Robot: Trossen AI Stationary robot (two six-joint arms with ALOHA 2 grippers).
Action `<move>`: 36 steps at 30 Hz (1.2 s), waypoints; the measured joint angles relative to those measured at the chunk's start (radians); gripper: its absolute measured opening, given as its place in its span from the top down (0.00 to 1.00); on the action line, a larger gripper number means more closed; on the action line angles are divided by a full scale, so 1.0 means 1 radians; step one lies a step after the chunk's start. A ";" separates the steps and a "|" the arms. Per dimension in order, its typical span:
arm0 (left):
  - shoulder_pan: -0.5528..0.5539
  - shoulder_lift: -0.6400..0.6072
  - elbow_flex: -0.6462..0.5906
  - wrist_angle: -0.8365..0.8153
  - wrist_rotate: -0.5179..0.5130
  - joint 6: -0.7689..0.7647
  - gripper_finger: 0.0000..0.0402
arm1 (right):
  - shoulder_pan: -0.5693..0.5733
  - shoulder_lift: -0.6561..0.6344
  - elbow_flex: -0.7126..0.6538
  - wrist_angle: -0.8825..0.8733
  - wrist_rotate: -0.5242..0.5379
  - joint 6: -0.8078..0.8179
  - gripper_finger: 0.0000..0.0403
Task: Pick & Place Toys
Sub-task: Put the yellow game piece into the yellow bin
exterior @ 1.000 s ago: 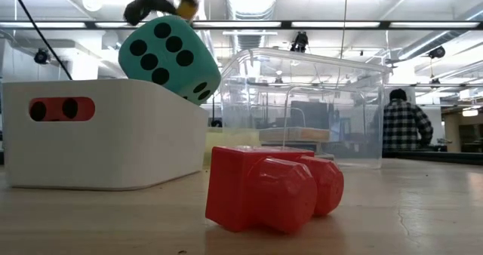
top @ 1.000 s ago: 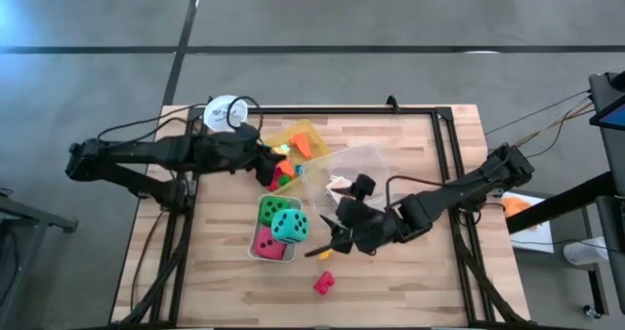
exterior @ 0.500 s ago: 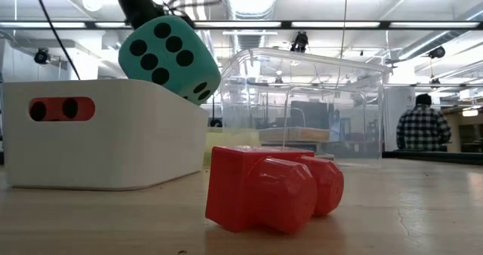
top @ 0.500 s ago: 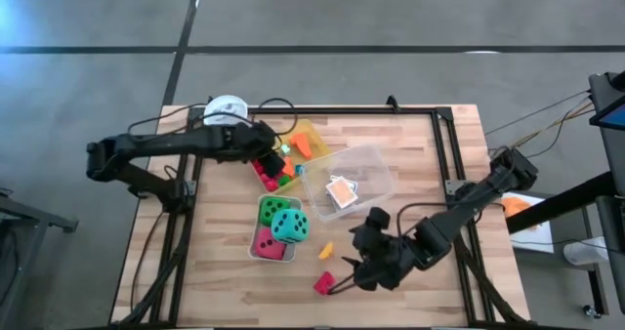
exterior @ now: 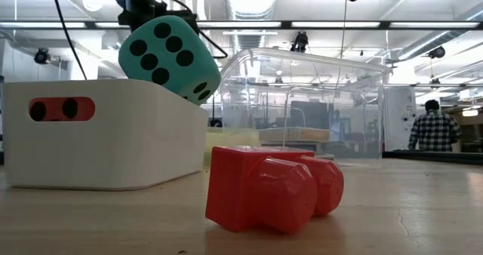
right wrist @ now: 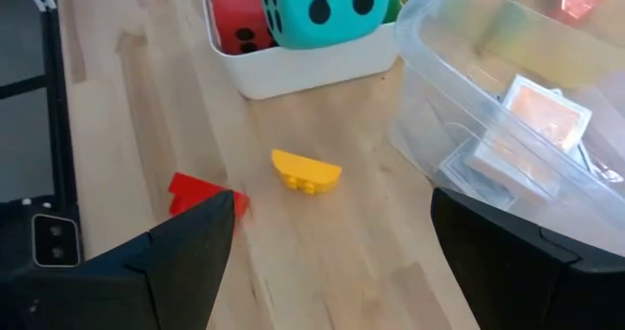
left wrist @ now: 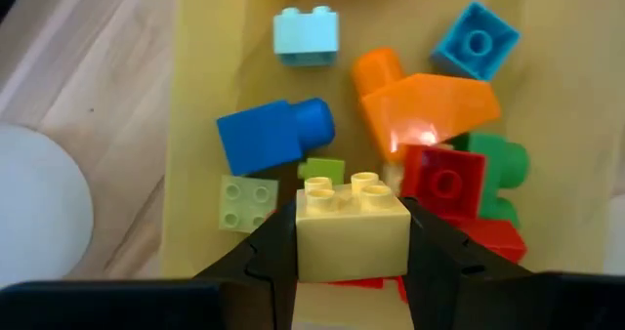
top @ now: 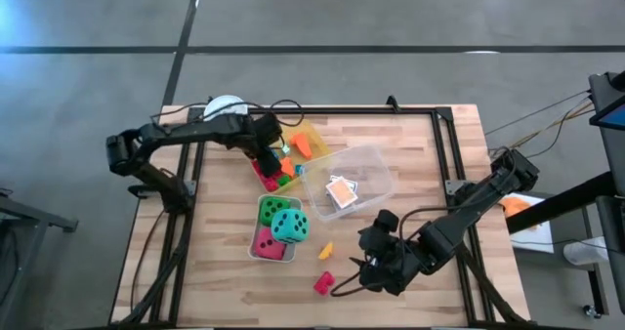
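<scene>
Red block (top: 323, 283): glossy moulded plastic, squared body with rounded studs, lying loose near the bench's front edge. Right claw (top: 360, 246) hangs just beside it, fingers spread wide, nothing between them. To take it well, I judge the claw should drop square over the flat sides, not the rounded studs, which would likely slip.

Yellow half-round block (top: 326, 250): small, smooth, flat-bottomed arch, loose on the bench (top: 420, 164) between the red block and the white bin.

White bin (top: 256, 254): matte, rounded corners, slot handle. Holds three soft-looking dotted dice: red die (top: 269, 242), teal die (top: 289, 225) riding highest and tilted, green die (top: 278, 208).

Clear box (top: 376, 169): thin transparent plastic, mid-bench; a card pack (top: 340, 191) lies inside.

Yellow tray (top: 311, 130): shallow, toward the bench's back edge, strewn with blue, orange, green and red studded blocks. Left claw (left wrist: 352, 234) hovers over it, pinching a pale yellow four-stud brick (left wrist: 352, 223) by its flat sides. The grip looks centred and level; a gentle lowering should avoid knocking the neighbours.

White cup (top: 225, 105): round, at the back left corner.
</scene>
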 joint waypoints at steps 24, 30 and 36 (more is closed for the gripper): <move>0.060 0.135 0.002 0.068 0.047 0.045 0.69 | 0.000 0.000 -0.009 -0.032 0.006 -0.011 0.16; 0.060 0.148 0.001 0.069 0.046 0.053 0.69 | 0.000 0.000 -0.017 -0.031 0.008 -0.011 0.16; 0.060 0.147 0.001 0.069 0.046 0.056 0.69 | 0.000 0.000 -0.019 -0.030 0.008 -0.005 0.16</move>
